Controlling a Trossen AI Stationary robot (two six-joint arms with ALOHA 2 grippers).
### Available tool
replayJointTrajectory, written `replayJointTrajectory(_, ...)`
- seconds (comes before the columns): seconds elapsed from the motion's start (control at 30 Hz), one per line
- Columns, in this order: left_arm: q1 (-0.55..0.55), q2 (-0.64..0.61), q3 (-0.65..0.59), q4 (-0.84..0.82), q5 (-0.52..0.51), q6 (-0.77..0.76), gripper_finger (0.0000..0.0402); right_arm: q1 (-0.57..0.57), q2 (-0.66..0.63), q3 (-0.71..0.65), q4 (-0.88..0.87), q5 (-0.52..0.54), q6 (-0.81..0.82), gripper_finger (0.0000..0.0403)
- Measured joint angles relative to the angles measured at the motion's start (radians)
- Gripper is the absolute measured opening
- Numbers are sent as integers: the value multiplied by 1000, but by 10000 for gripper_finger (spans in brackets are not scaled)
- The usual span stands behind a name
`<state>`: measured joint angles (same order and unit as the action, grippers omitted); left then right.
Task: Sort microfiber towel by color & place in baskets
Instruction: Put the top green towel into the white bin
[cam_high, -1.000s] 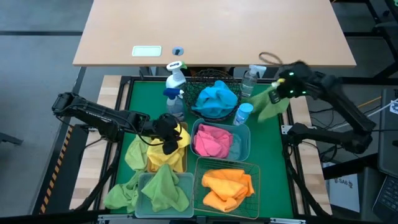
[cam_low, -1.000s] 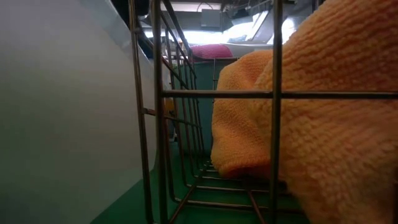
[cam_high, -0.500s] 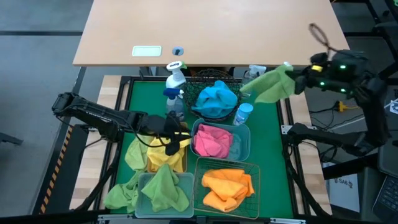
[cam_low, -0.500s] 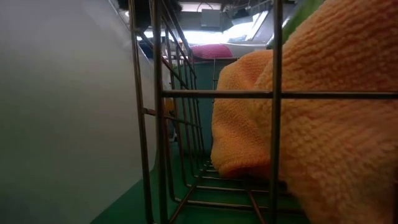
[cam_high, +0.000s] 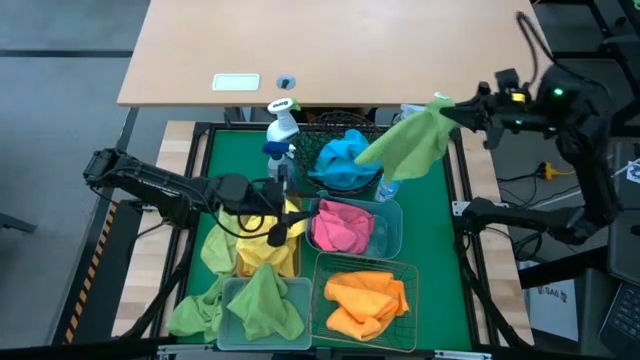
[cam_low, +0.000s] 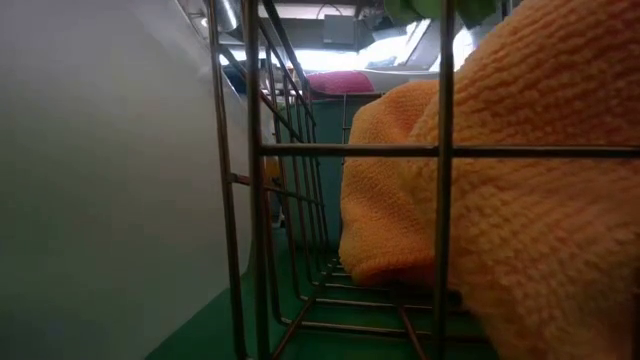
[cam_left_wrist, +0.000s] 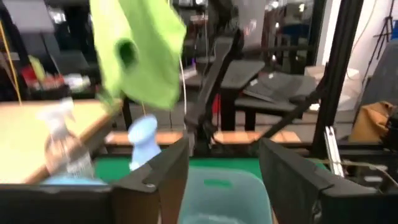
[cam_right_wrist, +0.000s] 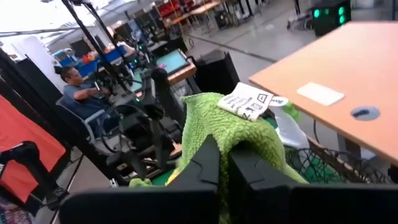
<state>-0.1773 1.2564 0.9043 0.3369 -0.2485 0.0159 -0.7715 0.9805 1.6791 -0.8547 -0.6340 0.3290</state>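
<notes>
Near edge of the green counter: pale-green bin holding green towels, one more draped outside it; beside it the metal wire basket, its bars filling the low view, holding orange towels.

Middle row: amber bin with yellow towels; teal bin with pink towels.

Left claw: raised over the yellow towels, fingers spread apart, holding nothing.

Far row: round black mesh basket with blue towels; spray bottles standing left and right of it.

Right claw: raised above the counter's far right corner, fingers pinched together on a green towel, which hangs out over the blue towels and hides part of the right-hand bottle.

Beyond: wooden table; a seated person in the room.
</notes>
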Motion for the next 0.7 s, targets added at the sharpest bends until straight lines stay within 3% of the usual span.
replayJointTrajectory(0.2, 35, 0, 0, 129, -3, 70, 211, 24, 78, -1, 6, -5, -1, 3)
replayJointTrajectory(0.5, 117, 0, 0, 281, -3, 74, 211, 287, 238, -1, 268, -4, 4, 4)
replayJointTrajectory(0.7, 140, 0, 0, 317, -2, 75, 211, 426, 349, -1, 352, 16, 2, 4)
